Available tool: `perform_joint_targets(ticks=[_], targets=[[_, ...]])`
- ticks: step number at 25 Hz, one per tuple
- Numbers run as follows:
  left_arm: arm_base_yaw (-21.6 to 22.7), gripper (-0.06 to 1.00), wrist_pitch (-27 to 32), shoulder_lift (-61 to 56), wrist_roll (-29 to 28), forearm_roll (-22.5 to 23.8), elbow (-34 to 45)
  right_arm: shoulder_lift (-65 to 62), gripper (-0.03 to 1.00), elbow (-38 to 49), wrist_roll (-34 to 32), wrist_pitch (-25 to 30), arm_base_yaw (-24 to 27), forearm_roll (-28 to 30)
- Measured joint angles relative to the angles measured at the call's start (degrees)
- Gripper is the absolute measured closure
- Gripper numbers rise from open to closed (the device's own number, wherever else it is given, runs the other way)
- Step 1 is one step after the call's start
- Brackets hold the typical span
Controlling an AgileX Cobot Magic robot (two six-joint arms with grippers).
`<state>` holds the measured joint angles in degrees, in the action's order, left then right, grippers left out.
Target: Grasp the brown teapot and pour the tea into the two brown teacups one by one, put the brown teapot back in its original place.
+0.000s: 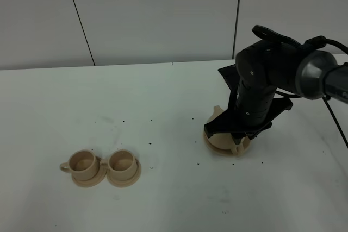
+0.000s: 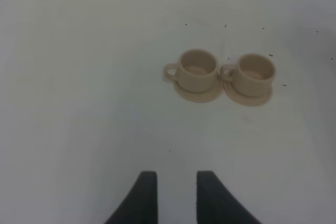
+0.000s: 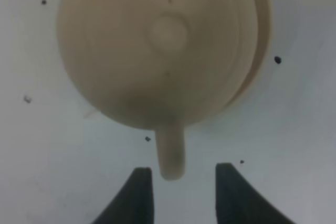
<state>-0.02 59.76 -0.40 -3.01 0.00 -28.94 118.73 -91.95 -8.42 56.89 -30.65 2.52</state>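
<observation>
White table [image 1: 163, 96] dotted with dark specks [image 1: 150, 143], grey wall [image 1: 152, 14] behind.

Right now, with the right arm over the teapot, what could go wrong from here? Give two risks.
1. On the teapot, only the tip of the handle lies between the open jaws. A shallow grip might let the pot swing or slip when lifted.
2. The two cups stand close side by side. Tea poured into one might splash the other, or the spout might knock it.
</observation>
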Motion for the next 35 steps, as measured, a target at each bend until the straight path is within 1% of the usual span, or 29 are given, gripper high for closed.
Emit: perform_joint_targets(ticks=[5, 9, 14, 21, 25, 28, 31, 35], targets=[[0.0, 0.69, 0.0, 0.0, 0.0, 0.0, 0.0, 2.47, 0.69, -7.03, 1.97, 7.59, 0.0, -0.23], [0.0, 0.69, 0.0, 0.0, 0.0, 0.0, 0.0, 5.03, 0.69, -12.29, 3.51, 11.95, 0.0, -3.26], [0.0, 0.69, 0.0, 0.0, 0.0, 0.0, 0.0, 8.37, 0.69, -15.91, 3.93, 12.4, 0.0, -5.09], [0.0, 0.69, 0.0, 0.0, 0.0, 0.0, 0.0, 8.72, 0.69, -16.66, 3.88, 12.6, 0.0, -3.44], [0.0, 0.69, 0.0, 0.0, 0.0, 0.0, 0.0, 8.72, 0.68, -16.73, 3.88, 12.6, 0.0, -3.43], [0.0, 0.69, 0.0, 0.0, 0.0, 0.0, 0.0, 8.72, 0.65, -16.73, 3.88, 12.6, 0.0, -3.63], [0.0, 0.69, 0.0, 0.0, 0.0, 0.0, 0.0, 8.72, 0.6, -16.73, 3.66, 12.6, 0.0, -5.08], [0.0, 0.69, 0.0, 0.0, 0.0, 0.0, 0.0, 8.72, 0.56, -16.73, 3.02, 12.6, 0.0, -5.44]])
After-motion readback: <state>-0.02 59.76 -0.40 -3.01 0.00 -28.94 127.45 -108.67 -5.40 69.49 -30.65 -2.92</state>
